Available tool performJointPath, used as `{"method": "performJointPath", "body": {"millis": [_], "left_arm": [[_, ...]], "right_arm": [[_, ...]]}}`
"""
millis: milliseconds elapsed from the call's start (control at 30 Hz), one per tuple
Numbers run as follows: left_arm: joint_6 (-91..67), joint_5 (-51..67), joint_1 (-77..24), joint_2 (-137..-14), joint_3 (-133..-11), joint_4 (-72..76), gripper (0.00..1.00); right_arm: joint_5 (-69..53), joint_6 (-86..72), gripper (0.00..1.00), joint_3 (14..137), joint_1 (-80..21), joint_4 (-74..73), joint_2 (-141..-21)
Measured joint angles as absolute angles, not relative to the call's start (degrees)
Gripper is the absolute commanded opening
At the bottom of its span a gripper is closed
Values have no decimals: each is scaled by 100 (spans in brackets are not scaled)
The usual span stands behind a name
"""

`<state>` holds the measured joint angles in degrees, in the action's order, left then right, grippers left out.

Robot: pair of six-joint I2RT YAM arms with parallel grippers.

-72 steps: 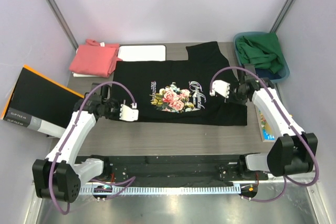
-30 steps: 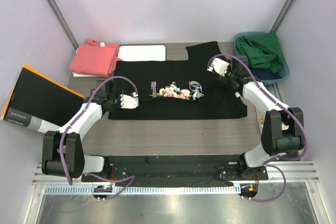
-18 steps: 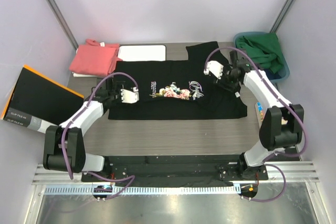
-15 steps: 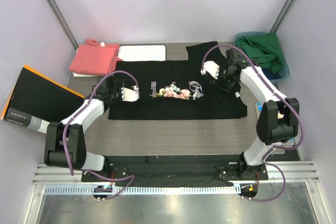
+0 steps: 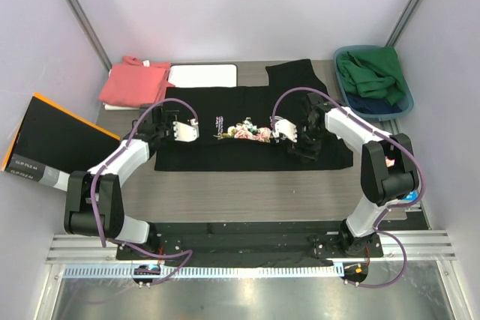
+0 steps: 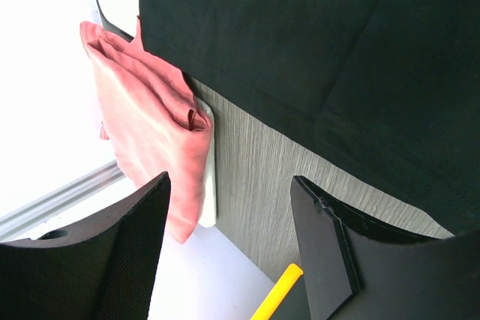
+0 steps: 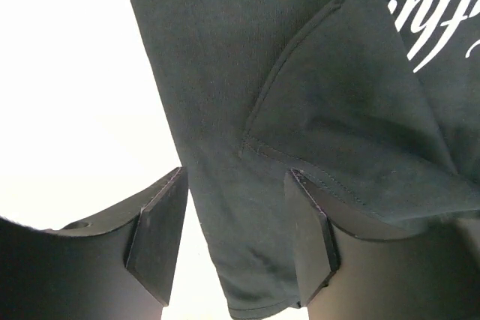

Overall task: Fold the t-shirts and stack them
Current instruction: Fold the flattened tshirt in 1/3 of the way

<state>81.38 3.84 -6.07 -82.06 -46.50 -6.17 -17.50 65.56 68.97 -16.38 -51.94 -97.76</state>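
Black cloth t-shirt with a pink-and-white flower print [image 5: 232,157] lay across the middle of the grey wood-grain tabletop [image 5: 247,192], doubled over on itself so that only a strip of print and white script showed. The plain salmon-pink t-shirt [image 5: 135,84] sat folded at the far left corner, resting partly on a white rectangular board [image 5: 202,75], just beside the black shirt's corner. The left fingers [image 6: 112,260] were spread over the black shirt's left end, nothing between them. The right fingers [image 7: 311,237] were likewise spread above a folded flap near the lettering.
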Motion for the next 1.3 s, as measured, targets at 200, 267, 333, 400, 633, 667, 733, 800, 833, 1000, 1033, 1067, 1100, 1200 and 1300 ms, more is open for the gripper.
{"method": "performJointPath", "body": {"millis": [200,267,333,400,633,667,733,800,833,1000,1033,1067,1100,1200,1300], "left_arm": [[8138,357,-607,-8206,-4654,-615,66],[8141,353,-607,-8206,-4672,-615,66],[8141,349,-607,-8206,-4683,-602,66],[8141,346,-607,-8206,-4689,-602,66],[8141,344,-607,-8206,-4729,-604,66],[8141,344,-607,-8206,-4737,-604,66],[8136,344,-607,-8206,-4766,-602,66],[8134,344,-607,-8206,-4781,-596,66],[8132,344,-607,-8206,-4783,-596,66],[8121,344,-607,-8211,-4783,-593,66],[8119,344,-607,-8215,-4783,-589,66],[8117,344,-607,-8226,-4783,-582,66],[8114,344,-607,-8237,-4783,-576,66],[8112,344,-607,-8281,-4783,-572,66],[8112,344,-607,-8313,-4783,-543,66]], "right_arm": [[-1691,6407,61,6724,-1638,-4801,-9776],[-1632,6346,61,6604,-1638,-4591,-9776],[-1581,6289,61,6506,-1638,-4456,-9780],[-1553,6250,61,6449,-1638,-4351,-9800],[-1441,6121,49,6324,-1640,-3997,-9878],[-1411,6110,48,6305,-1638,-3955,-9889],[-1361,6088,41,6287,-1640,-3896,-9911],[-1323,6075,28,6276,-1640,-3854,-9931],[-1308,6062,22,6276,-1640,-3837,-9942],[-1210,5996,1,6276,-1640,-3789,-9950],[-1192,5983,1,6278,-1640,-3791,-9950],[-1181,5977,1,6281,-1640,-3795,-9953],[-1177,5977,1,6287,-1640,-3804,-9953],[-1168,5968,1,6442,-1640,-3927,-9972],[-1168,5946,1,6705,-1640,-4012,-9979]]}}
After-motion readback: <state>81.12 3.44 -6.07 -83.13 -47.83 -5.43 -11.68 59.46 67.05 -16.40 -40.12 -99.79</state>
